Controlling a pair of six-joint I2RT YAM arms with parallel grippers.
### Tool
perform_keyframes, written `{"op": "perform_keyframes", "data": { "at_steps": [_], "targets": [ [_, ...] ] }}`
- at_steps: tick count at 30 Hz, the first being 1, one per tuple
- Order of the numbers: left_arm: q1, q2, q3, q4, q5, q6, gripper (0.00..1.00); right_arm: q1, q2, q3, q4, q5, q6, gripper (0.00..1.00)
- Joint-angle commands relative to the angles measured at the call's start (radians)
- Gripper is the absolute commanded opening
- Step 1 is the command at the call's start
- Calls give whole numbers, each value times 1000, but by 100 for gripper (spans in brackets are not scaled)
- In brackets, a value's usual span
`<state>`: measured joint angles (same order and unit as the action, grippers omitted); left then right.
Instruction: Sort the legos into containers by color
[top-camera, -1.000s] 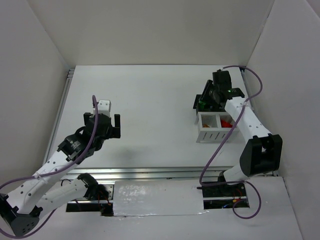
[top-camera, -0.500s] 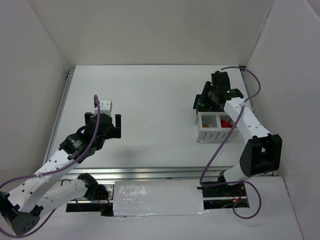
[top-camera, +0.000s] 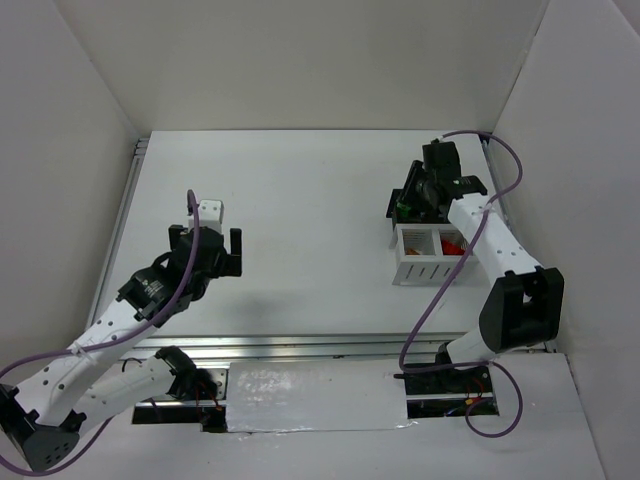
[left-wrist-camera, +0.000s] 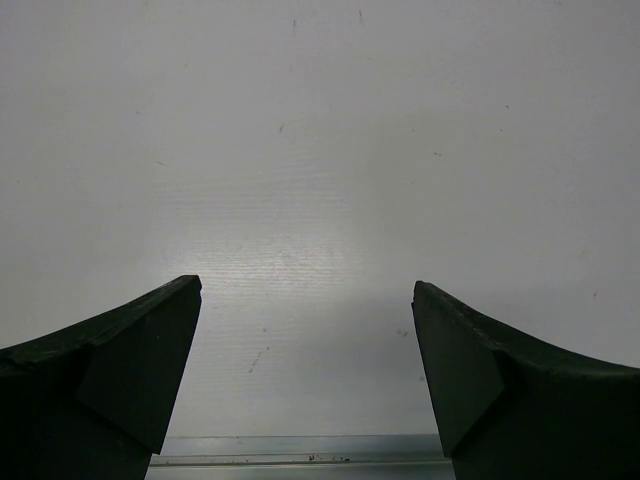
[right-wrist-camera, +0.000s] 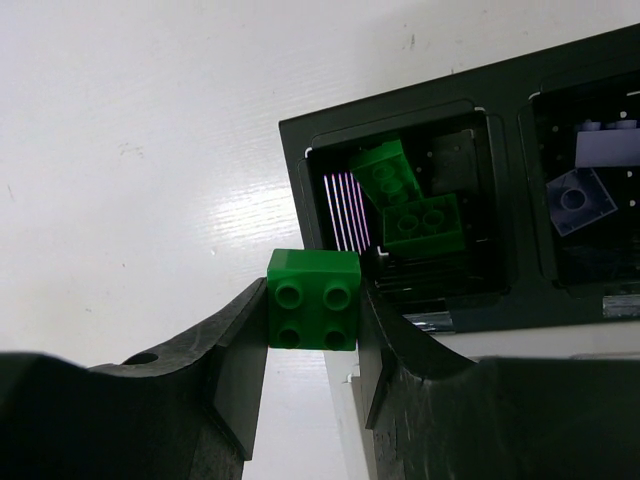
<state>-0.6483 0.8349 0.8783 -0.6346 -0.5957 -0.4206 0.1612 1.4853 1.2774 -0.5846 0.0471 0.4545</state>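
Note:
My right gripper (right-wrist-camera: 313, 312) is shut on a green lego (right-wrist-camera: 313, 312) and holds it just left of the black bin's (right-wrist-camera: 420, 115) left cell, above the table. That cell holds two green legos (right-wrist-camera: 405, 200). The right black cell holds lavender legos (right-wrist-camera: 585, 195). In the top view the right gripper (top-camera: 412, 205) hovers over the black bin at the left corner, and the white bin (top-camera: 425, 262) shows red legos (top-camera: 453, 245) in its right cell. My left gripper (top-camera: 205, 255) is open and empty over bare table; its fingers (left-wrist-camera: 120, 360) frame only white surface.
The bins stand at the table's right side, close to the right wall (top-camera: 570, 150). An aluminium rail (top-camera: 300, 345) runs along the table's near edge. White walls enclose the back and both sides.
The right gripper with the green lego has barely shifted over the black bin. The left gripper has stayed where it was.

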Motion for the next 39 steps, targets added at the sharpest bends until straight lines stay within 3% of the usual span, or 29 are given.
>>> {"op": "perform_keyframes", "data": {
  "at_steps": [1, 7, 10, 11, 13, 15, 17, 18, 23, 30, 32, 34, 39],
  "targets": [
    [6, -22, -2, 32, -1, 11, 99, 6, 12, 54, 20, 34, -11, 27],
    [6, -17, 1, 32, 10, 14, 100, 5, 30, 68, 9, 121, -13, 27],
    [6, -16, 1, 32, 13, 16, 99, 5, 44, 85, 5, 142, -14, 44],
    [6, -17, 1, 30, 11, 14, 100, 4, 50, 89, 3, 154, -13, 55],
    [6, -22, 1, 32, 13, 14, 99, 3, 67, 106, 0, 168, -11, 69],
    [6, -26, -2, 33, 13, 16, 100, 6, 85, 122, -14, 175, -13, 75],
    [6, -26, -2, 35, 13, 14, 99, 4, 95, 140, -24, 174, -10, 98],
    [6, -26, -2, 33, 10, 16, 99, 6, 92, 142, -27, 171, -10, 100],
    [18, -2, 22, 9, -71, -39, 100, 11, -43, 106, -18, 119, -4, 100],
    [206, 4, 114, -43, -105, -170, 99, 67, -399, 19, -72, 149, -45, 100],
    [231, -11, 146, -45, -107, -169, 100, 87, -528, 8, -92, 171, -62, 100],
    [239, -20, 186, -59, -130, -153, 100, 197, -614, -7, -118, 317, -50, 100],
    [239, -52, 304, -149, -223, -109, 100, 264, -824, 28, -233, 281, -22, 100]
  ]
}}
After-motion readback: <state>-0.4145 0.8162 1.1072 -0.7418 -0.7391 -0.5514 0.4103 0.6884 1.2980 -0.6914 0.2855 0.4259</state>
